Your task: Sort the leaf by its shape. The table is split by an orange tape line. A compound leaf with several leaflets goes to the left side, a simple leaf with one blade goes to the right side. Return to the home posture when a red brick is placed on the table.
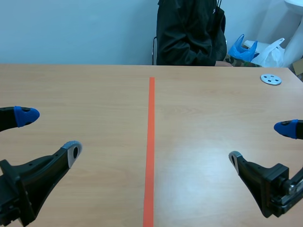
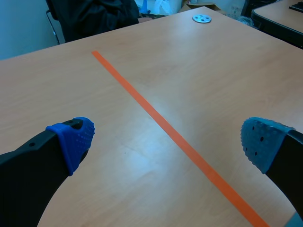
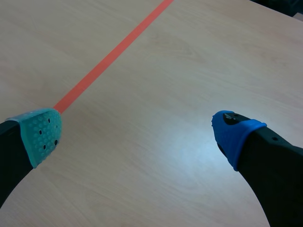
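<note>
A pale wooden counter [image 1: 94, 94] fills the scene, split down its middle by an orange tape line [image 1: 150, 142] that marks off the left side for compound leaves and the right for simple ones. Across it sits a person in a dark jacket [image 1: 189, 38], close to the far edge and, it seems, placed to set items down for sorting.

The left hand [image 1: 49, 134] hovers low over its own half, spread wide with nothing between its blue and grey-green pads [image 2: 73, 139]. The right hand [image 1: 260, 143] mirrors it on the other half, equally wide apart and equally unladen. Each keeps well clear of the tape, a stance that reads as readiness: either side can be reached without crossing the other arm.

No leaf shows in any view, so there is nothing yet to sort, and no red brick is visible on the counter either.

Behind the far right corner lie blue and white plastic bags [image 1: 258, 51]. On that corner rests a small grey metal disc [image 1: 271, 79] pierced with holes, apparently no part of the job.
</note>
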Controlling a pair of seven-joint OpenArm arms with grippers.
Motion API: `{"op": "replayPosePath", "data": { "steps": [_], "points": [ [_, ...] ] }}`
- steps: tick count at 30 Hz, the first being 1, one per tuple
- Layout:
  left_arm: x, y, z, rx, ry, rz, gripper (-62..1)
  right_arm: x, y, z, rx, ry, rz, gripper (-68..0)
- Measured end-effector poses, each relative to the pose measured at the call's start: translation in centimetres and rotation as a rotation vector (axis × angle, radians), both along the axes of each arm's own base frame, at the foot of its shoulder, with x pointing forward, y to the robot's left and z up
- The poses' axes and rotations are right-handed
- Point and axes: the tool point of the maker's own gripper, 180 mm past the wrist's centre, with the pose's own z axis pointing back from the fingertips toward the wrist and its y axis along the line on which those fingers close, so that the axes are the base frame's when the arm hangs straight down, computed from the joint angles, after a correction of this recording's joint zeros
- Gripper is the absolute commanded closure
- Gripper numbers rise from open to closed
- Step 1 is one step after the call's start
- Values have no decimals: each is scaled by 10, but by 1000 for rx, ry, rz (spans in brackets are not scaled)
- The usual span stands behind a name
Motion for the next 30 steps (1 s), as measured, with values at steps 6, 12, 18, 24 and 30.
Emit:
{"op": "replayPosePath", "data": {
  "steps": [6, 12, 18, 24, 30],
  "points": [
    [0, 0, 0, 0, 0, 0, -623, 0, 0, 0, 0, 0, 0, -679],
    [0, 0, -2, 8, 11, 0, -623, 0, 0, -1, -4, 7, -1, -679],
    [-1, 0, -4, 13, 17, -1, -623, 0, 0, -1, -4, 7, -1, -679],
    [-1, 0, -4, 13, 17, -1, -623, 0, 0, -1, -4, 7, -1, -679],
    [-1, 0, -4, 13, 17, -1, -623, 0, 0, -1, -4, 7, -1, -679]
  ]
}}
